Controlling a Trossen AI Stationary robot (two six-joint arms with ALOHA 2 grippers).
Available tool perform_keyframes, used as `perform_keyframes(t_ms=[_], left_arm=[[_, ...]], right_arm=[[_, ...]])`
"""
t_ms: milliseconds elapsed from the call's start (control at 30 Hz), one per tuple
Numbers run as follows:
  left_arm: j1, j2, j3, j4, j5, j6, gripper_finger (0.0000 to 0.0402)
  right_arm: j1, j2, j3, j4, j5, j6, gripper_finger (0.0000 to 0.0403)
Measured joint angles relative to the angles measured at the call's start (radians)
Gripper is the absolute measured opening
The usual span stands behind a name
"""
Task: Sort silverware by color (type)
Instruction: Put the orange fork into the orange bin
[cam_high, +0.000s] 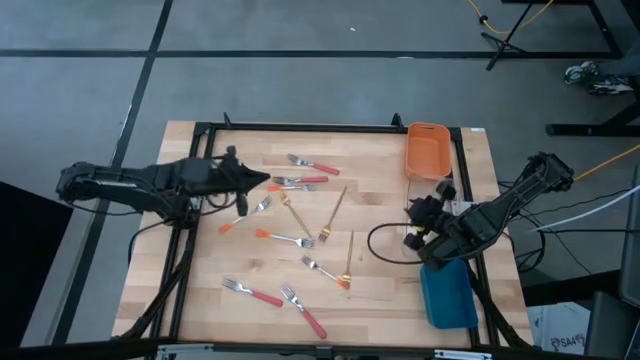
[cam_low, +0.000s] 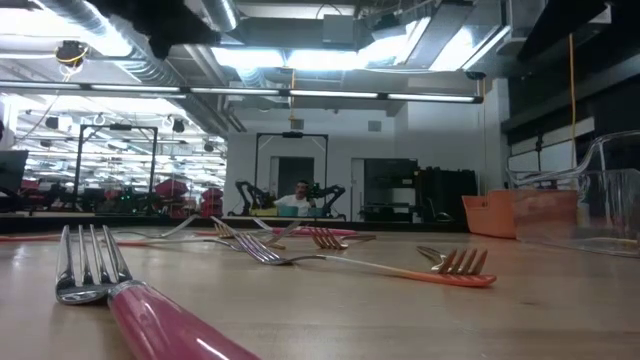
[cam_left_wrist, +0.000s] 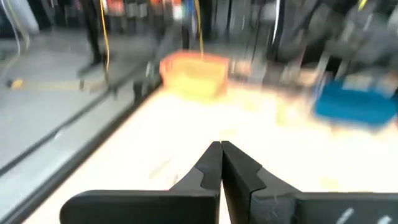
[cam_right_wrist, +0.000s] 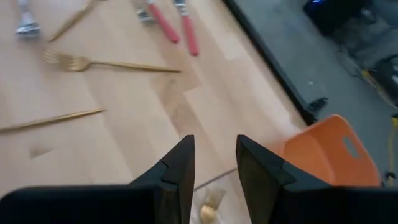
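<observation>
I read the sorting as barely begun: nearly all the silverware (cam_high: 300, 235) still lies scattered on the desk (cam_high: 380, 290), around its middle.

Nearest me, at 5 o'clock, the blue bin (cam_high: 448, 295) looks empty. At about 3 o'clock my right gripper (cam_right_wrist: 214, 163) hovers beside the clear bin (cam_low: 590, 205) with its fingers a narrow gap apart; I see nothing gripped, though a small gold piece (cam_right_wrist: 208, 208) lies just beneath. At 9 o'clock my left gripper (cam_left_wrist: 221, 163) hangs with fingers pressed together, holding nothing. Farthest, at 1 o'clock, the orange bin (cam_high: 426, 150) looks empty.

Count on the desk: about 4 pink-handled, 4 orange-handled, 3 gold. 3 bins.
</observation>
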Motion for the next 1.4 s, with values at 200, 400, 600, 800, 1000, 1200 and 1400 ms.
perform_keyframes(t_ms=[200,400,600,800,1000,1200,1400], left_arm=[[0.0,0.113,0.105,-0.333,0.03,-0.054,0.0],[0.0,0.176,0.106,-0.51,0.086,-0.22,0.0],[0.0,0.235,0.105,-0.617,0.091,-0.367,0.0021],[0.0,0.303,0.076,-0.622,0.091,-0.394,0.0064],[0.0,0.394,0.024,-0.615,0.091,-0.395,0.0074],[0.0,0.478,-0.023,-0.571,0.094,-0.393,0.0074],[0.0,0.531,-0.048,-0.496,0.142,-0.377,0.0074]], right_arm=[[0.0,0.0,0.0,0.104,-0.09,-0.098,0.0108],[0.0,0.0,0.0,0.142,-0.137,-0.12,0.0108],[0.0,0.0,0.0,0.142,-0.139,-0.12,0.0108],[0.0,0.0,0.0,0.145,-0.139,-0.12,0.0108],[0.0,0.001,0.0,0.145,-0.139,-0.12,0.0108],[0.0,0.001,0.0,0.145,-0.139,-0.12,0.0108],[0.0,0.001,0.0,0.145,-0.139,-0.12,0.0108]])
